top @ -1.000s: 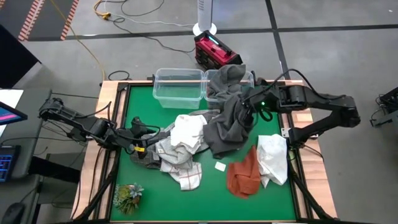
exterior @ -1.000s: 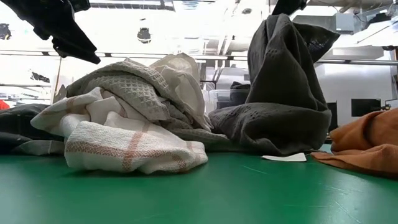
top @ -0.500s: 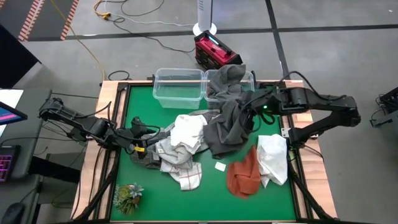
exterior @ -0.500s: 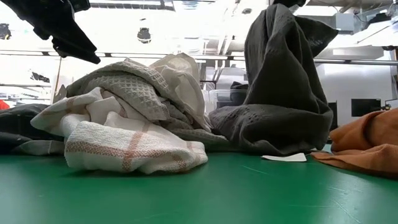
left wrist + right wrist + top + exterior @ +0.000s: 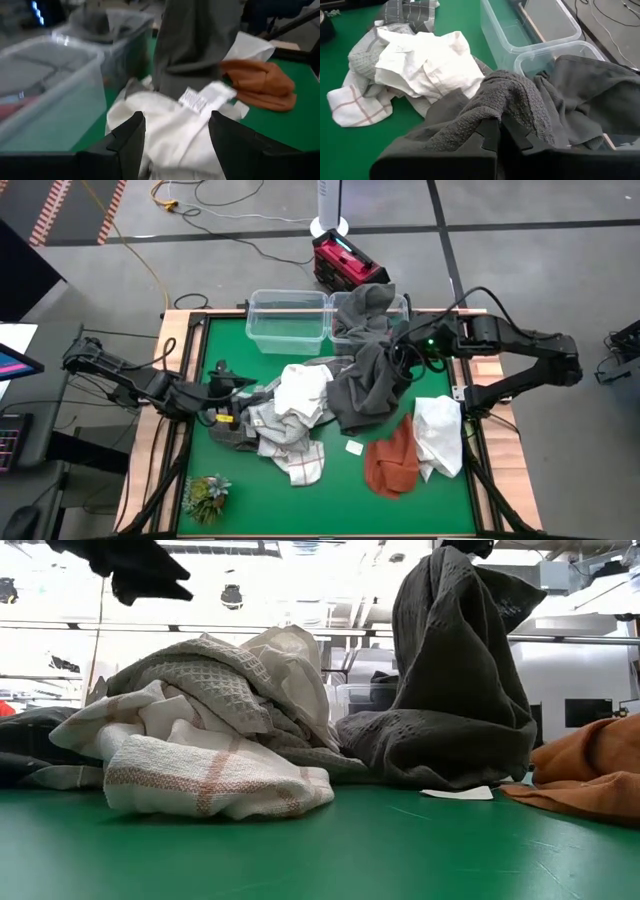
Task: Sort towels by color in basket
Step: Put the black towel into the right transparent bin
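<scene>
While the right arm holds cloth up over the surface, views read as follows.

high view: right pincer (image 5: 400,350) clenched on a dark grey towel (image 5: 365,385), lifted near the far right bin; towel's lower part pools on the green surface (image 5: 230,340).
high view, bins: two clear bins at far edge, touching side by side; left bin (image 5: 287,321) looks bare inside, right bin (image 5: 398,308) holds another dark grey towel (image 5: 365,305).
high view, pile: white towel (image 5: 302,392) on top of a checked towel (image 5: 290,452), mid-surface, just beside the grey one.
high view, right side: rust orange towel (image 5: 392,462) touching a second white towel (image 5: 438,435) near the right edge.
high view, left arm: left pincer (image 5: 222,380) released, hanging over the left end of the pile, gripping nothing.
high view, corner: small green plant (image 5: 205,495) at near left, well apart from the pile.

low view: held grey towel (image 5: 455,680) stands tall, base on the surface; checked towel (image 5: 200,775) in front of the pile; orange towel (image 5: 590,775) at right; small paper tag (image 5: 457,793) lying between grey and orange.

left wrist view: fingers (image 5: 127,140) spread apart, white towel (image 5: 175,135) between and beyond them, not touching visibly.

right wrist view: fingers (image 5: 492,135) closed, grey towel (image 5: 505,105) pinched at the tips; filled bin (image 5: 540,57) just beyond.
</scene>
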`<state>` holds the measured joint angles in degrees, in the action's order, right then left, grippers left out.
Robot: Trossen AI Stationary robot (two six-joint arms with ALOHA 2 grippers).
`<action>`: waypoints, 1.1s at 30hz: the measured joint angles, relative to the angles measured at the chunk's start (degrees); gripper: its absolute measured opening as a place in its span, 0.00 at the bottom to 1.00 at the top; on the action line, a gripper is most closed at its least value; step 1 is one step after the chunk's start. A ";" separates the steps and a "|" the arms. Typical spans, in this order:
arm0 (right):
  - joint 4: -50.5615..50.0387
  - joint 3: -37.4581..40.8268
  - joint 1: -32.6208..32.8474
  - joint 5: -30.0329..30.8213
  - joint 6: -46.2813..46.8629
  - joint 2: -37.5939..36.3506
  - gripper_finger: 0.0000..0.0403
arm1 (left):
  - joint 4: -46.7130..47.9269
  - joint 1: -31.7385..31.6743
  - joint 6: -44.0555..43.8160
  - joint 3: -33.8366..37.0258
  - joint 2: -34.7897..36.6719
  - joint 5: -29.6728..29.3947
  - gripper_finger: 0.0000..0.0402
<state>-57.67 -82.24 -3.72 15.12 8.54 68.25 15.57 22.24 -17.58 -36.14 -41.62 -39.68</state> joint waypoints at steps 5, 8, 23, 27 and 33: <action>1.22 -3.14 -2.11 1.34 -1.79 0.00 0.06 | -2.93 0.00 4.05 0.00 0.00 -0.02 0.52; 4.29 -6.34 -4.16 1.69 -3.78 0.00 0.06 | -2.98 -0.02 2.14 0.00 -0.22 -0.02 0.52; 32.90 -25.85 -16.32 5.11 -23.53 -0.14 0.06 | -21.60 -1.44 17.90 0.04 -2.58 -0.31 0.52; 42.43 -26.03 -17.10 4.54 -30.08 0.42 0.06 | -23.49 -1.46 20.35 0.04 -2.58 -0.31 0.52; 59.58 -26.01 -18.54 0.94 -37.72 4.16 0.06 | -28.28 -1.81 24.87 0.04 -2.56 -0.28 0.52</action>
<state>1.91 -108.25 -22.26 16.06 -29.19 72.41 -12.72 20.43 7.29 -36.10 -44.18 -39.97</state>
